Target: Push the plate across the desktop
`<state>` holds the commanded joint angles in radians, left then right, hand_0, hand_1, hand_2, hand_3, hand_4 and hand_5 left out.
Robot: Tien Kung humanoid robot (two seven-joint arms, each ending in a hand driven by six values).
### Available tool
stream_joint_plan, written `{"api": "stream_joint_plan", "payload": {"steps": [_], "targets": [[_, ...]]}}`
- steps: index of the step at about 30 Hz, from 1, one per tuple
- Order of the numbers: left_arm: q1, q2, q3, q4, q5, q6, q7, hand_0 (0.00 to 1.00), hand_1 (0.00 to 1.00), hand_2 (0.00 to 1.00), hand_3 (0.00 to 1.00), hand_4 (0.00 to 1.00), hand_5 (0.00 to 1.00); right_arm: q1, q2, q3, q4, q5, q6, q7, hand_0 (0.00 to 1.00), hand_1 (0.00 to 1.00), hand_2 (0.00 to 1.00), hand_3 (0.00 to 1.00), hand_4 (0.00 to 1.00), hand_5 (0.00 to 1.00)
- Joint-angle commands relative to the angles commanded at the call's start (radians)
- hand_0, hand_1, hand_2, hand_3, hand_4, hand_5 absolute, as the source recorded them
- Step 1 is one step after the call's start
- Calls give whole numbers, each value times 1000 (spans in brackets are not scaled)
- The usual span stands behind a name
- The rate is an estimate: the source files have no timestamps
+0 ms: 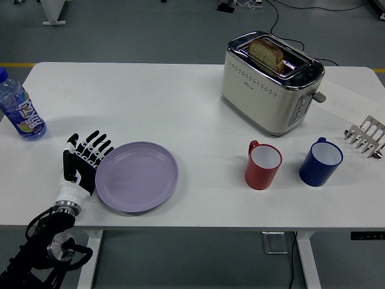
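The lilac plate (pixel 136 176) lies flat and empty on the white table (pixel 180 102), in its front left part, near the near edge. The left hand (pixel 83 163) comes up from the lower left corner on a black arm, its palm side turned toward the plate and its fingers (pixel 99 144) spread and straight, holding nothing; the finger side of the hand lies right against the plate's left rim. A clear water bottle (pixel 19 109) with a blue cap and a coloured label stands upright near the table's left edge, beyond the hand and apart from it; how full it is cannot be read. At the far right of the middle stands a cream and chrome toaster (pixel 271 82), two slots on top, with a slice of brown bread (pixel 266 53) standing in the nearer slot and the far slot showing nothing. In front of the toaster a red mug (pixel 263 164) with a white inside stands upright, handle to the left, empty as far as the view shows. Just to its right, apart from it, stands a blue mug (pixel 320 161), also white inside and empty. A small metal toast rack (pixel 364 136) sits at the right edge, with nothing in it
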<state>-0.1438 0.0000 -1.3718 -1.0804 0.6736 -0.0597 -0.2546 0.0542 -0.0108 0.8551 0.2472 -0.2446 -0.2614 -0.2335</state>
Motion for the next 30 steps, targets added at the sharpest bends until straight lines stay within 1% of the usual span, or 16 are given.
{"api": "stream_joint_plan", "payload": {"steps": [5, 22, 30], "targets": [[-4, 0, 21, -1, -6, 0, -1, 737, 747, 703, 667, 547, 998, 0, 0, 1, 0, -3, 0, -2, 600, 540, 630, 621, 361, 568], [-39, 0, 107, 11, -20, 0, -6, 737, 747, 703, 667, 544, 998, 3, -3, -1, 0, -7, -1, 0, 600, 540, 629, 621, 362, 566], [-42, 0, 132, 13, -23, 0, -6, 736, 747, 703, 666, 543, 998, 1, -3, 2, 1, -13, -2, -2, 600, 539, 628, 621, 363, 565]]}}
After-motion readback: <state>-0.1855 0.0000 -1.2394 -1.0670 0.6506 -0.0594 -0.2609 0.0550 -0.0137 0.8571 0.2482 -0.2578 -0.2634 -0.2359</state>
